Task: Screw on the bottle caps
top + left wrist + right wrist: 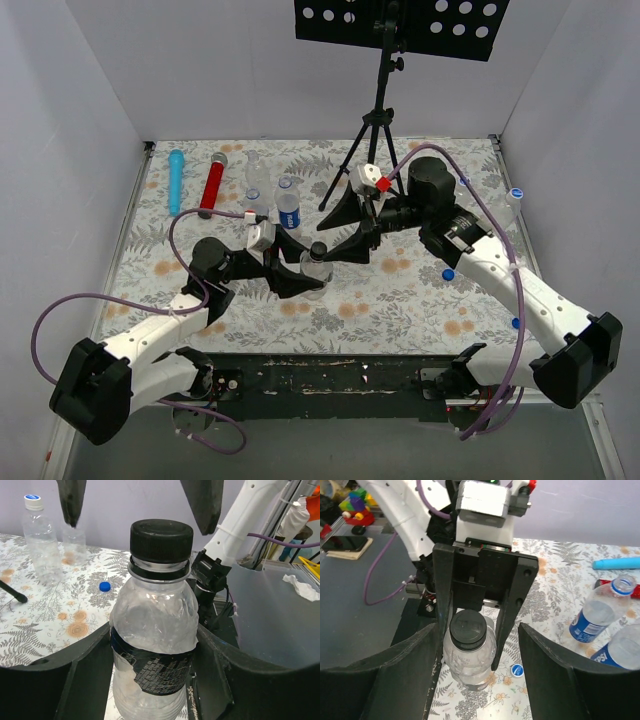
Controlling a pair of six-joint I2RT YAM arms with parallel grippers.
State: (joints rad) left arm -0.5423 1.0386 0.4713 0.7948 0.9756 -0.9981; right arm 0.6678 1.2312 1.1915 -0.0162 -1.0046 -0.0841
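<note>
Left fingers (60, 680) clenched around a clear bottle (155, 630), upright. Black cap (161, 539) sits on its neck. Right fingers (390, 675) released, spread either side of the cap, not touching.

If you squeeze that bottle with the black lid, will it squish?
Probably: the bottle looks thin, clear and crinkled, so it likely dents easily. No water shows inside, so it is probably light. Tall and narrow, it might tip if pushed near its black cap.
</note>
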